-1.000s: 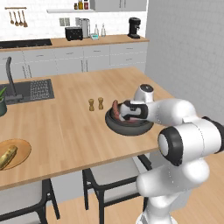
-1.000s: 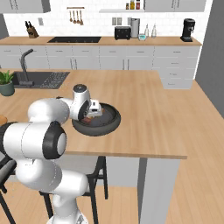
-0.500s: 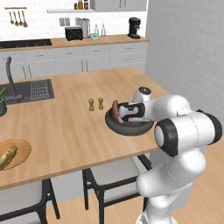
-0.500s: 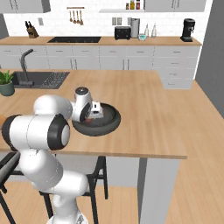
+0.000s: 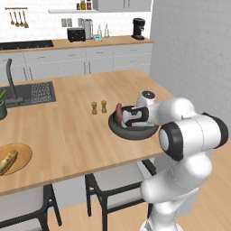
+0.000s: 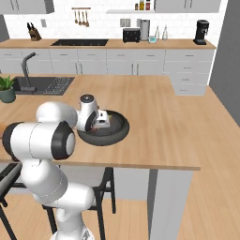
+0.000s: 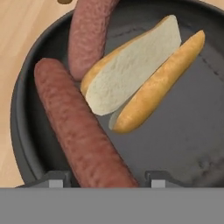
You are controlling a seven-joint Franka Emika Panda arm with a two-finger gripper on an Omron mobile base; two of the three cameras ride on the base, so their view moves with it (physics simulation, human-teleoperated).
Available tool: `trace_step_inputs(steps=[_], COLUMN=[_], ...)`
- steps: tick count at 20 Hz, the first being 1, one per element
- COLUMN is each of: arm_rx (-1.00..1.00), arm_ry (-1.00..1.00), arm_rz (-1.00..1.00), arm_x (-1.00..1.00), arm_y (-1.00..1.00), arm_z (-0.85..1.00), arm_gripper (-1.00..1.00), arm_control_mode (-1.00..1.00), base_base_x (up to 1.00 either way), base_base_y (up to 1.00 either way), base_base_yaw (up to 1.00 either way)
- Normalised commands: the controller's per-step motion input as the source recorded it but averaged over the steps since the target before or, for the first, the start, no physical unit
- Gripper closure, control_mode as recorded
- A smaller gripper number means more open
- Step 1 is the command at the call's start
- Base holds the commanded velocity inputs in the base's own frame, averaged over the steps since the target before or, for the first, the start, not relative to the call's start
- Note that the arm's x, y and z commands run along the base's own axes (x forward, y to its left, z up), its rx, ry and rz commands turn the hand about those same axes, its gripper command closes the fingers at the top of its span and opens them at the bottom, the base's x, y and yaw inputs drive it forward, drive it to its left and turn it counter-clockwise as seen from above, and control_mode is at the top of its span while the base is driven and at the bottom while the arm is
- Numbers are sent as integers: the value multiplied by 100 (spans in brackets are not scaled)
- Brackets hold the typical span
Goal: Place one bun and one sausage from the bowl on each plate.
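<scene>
Two sausages and a split bun (image 7: 140, 74) sat in the dark bowl (image 7: 26, 144), which was on the wooden island counter (image 5: 67, 131) near its front edge, just right of the little salt and pepper shakers (image 5: 99, 107). In the hand view, the nearer sausage (image 7: 78, 127) ran diagonally from the upper left down to the bottom middle, its lower end right between the two finger tips. The other sausage (image 7: 89, 33) lay steeper, leaning against the bowl wall at the top. The bun was opened up, pale inside showing, long axis running from lower left to upper right, touching both sausages by the look of it.

The arm was folded low over the counter with the elbow sticking out over the front edge and the hand tipped down into the bowl. The gripper (image 7: 104, 178) straddled the near sausage's end, jaws partly apart on either side of it; couldn't really tell if they were actually pinching it or just hovering around it.

Way over on the left of the counter, the tan plate (image 5: 22, 158) had a bun on it.
</scene>
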Motion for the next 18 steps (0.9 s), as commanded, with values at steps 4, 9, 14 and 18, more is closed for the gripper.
trace_step_inputs(steps=[4,9,14,18], arm_rx=[0,0,0,0], arm_ry=[0,-12,-9,0], arm_rz=[2,14,10,8], arm_x=[-8,-36,-56,-85], arm_y=[4,0,0,0], arm_z=[0,59,86,50], arm_gripper=[100,100,100,100], arm_control_mode=[-100,-100,-100,-100], base_base_x=[0,0,0,0], base_base_y=[0,0,0,0], base_base_yaw=[0,0,0,0])
